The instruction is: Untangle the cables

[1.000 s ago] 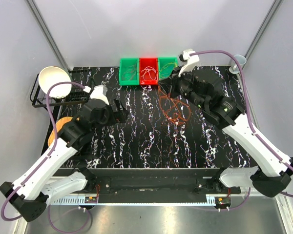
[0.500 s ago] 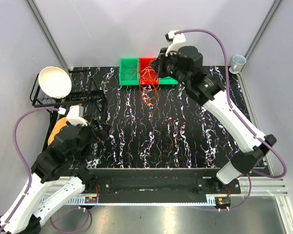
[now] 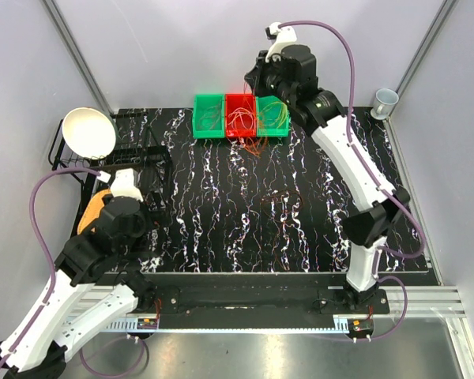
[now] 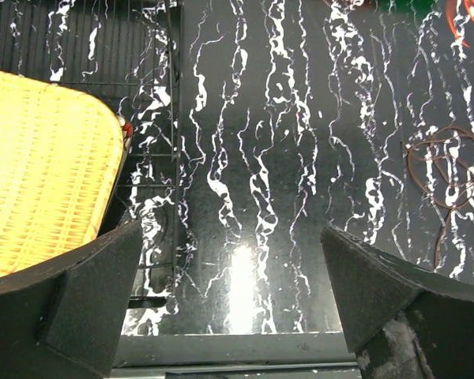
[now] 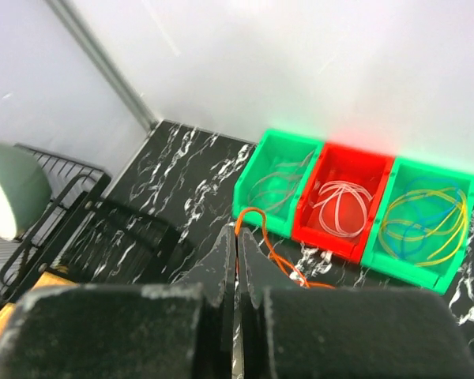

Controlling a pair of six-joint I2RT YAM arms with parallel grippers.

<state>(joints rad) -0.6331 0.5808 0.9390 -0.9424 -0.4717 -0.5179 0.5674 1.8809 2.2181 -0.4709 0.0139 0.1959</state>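
Right wrist view: the right gripper [image 5: 237, 235] has both fingers pressed together on one end of the orange cable [image 5: 272, 251]. This cable is a thin, smooth cord. It loops at the fingertips and trails down to the black marbled table [image 3: 221, 205], landing just in front of the red bin [image 5: 379, 170]. White cables [image 5: 341, 207] lie coiled inside the red bin. The left green bin [image 5: 249, 193] holds pale loops [image 5: 280, 185]. The right green bin [image 5: 411, 272] holds yellow-green and blue cables [image 5: 423, 217].

Left wrist view: the left gripper [image 4: 231, 237] hovers with its fingers wide apart, holding nothing. A thin brownish loop [image 4: 449, 170] lies flat on the table to its right.
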